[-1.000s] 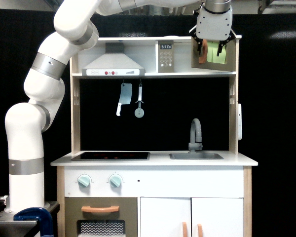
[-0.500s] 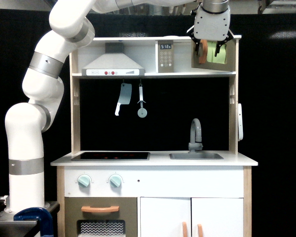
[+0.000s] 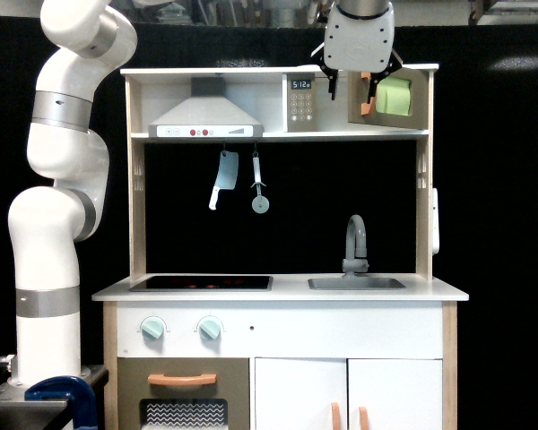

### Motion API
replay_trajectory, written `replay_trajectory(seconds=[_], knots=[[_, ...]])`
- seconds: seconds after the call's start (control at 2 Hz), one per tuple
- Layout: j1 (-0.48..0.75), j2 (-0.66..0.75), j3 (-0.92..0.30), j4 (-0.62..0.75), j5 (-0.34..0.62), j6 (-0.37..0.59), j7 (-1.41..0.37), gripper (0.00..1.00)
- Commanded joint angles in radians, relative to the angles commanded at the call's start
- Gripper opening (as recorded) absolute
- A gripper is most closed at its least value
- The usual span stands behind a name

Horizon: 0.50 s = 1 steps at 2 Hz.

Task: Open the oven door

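The gripper (image 3: 351, 88) of a white xArm7 is hanging in front of the top shelf of a toy kitchen, its two dark fingers (image 3: 331, 85) pointing down and standing apart with nothing between them. One finger is sitting just right of the grey keypad panel (image 3: 301, 102); the other appears to be lying just beside the short orange handle (image 3: 367, 103) of the oven door (image 3: 390, 98), though at this angle contact cannot be confirmed. The oven door, a small taupe panel with a yellow-green window, is occupying the upper compartment toward the exterior view's right, directly right of the gripper.

Below the shelf, a toy cleaver (image 3: 222, 177) and a pizza cutter (image 3: 259, 186) are hanging side by side against the dark back wall. A white range hood (image 3: 204, 118) is sitting in the upper compartment on the exterior view's left. On the counter (image 3: 287, 290), a black hob (image 3: 203, 283) is lying to the left and a grey tap (image 3: 355, 242) is rising over the sink (image 3: 356, 283) to the right. Two mint knobs (image 3: 181, 328) are showing under the counter, above a larger taupe door (image 3: 183, 394) with a horizontal orange handle, and white cupboard doors (image 3: 348, 394) are filling the lower right. The arm (image 3: 58, 206) is rising in a column at the exterior view's left, and a blue clamp (image 3: 63, 396) is sitting at its base.
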Motion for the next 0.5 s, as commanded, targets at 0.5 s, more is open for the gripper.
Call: replay_trajectory(seconds=[0.5], knots=[[-0.082,-0.113,-0.049,-0.190,-0.065,0.049,-0.156,1.00]])
